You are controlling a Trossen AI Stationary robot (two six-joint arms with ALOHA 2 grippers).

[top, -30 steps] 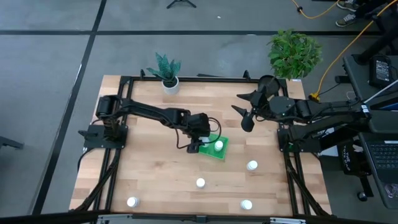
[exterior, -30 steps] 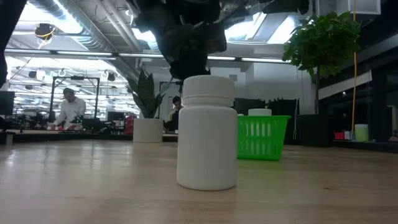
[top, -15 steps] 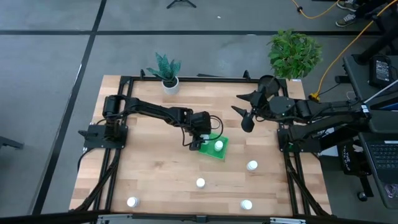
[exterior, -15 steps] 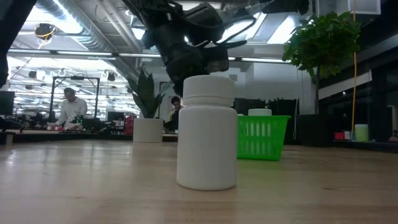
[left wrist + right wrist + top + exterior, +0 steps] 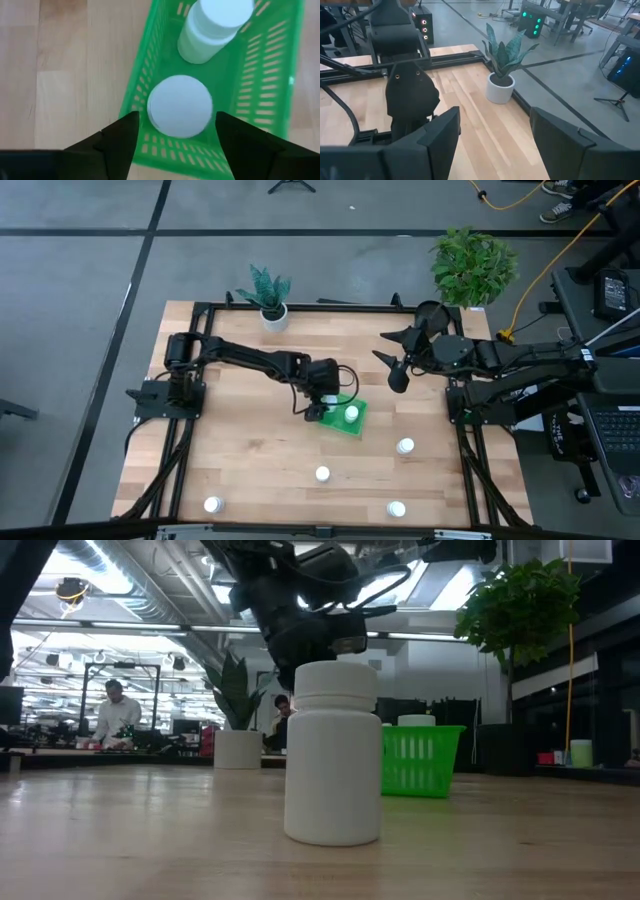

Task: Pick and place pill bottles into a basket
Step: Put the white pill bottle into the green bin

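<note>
The green basket point(image 5: 357, 423) lies mid-table and holds two white pill bottles. One bottle point(image 5: 180, 105) stands upright on the basket floor between my left gripper's fingers. The other point(image 5: 215, 25) stands farther along the basket and also shows in the high view point(image 5: 351, 414). My left gripper point(image 5: 320, 410) hangs over the basket's left end, pointing down. It is open point(image 5: 176, 122), with a gap on each side of the bottle. My right gripper point(image 5: 388, 348) waits above the table's far right, open and empty point(image 5: 492, 150).
Several more bottles stand on the wood: one right of the basket point(image 5: 405, 446), one near the middle front point(image 5: 322, 474), which looms close in the low view point(image 5: 332, 755), and two by the near edge point(image 5: 212, 504) point(image 5: 397, 508). A white plant pot point(image 5: 273, 317) stands at the far edge.
My left gripper has shifted a little toward the table's right over the basket's left end. The bottles and the basket stay where they were.
</note>
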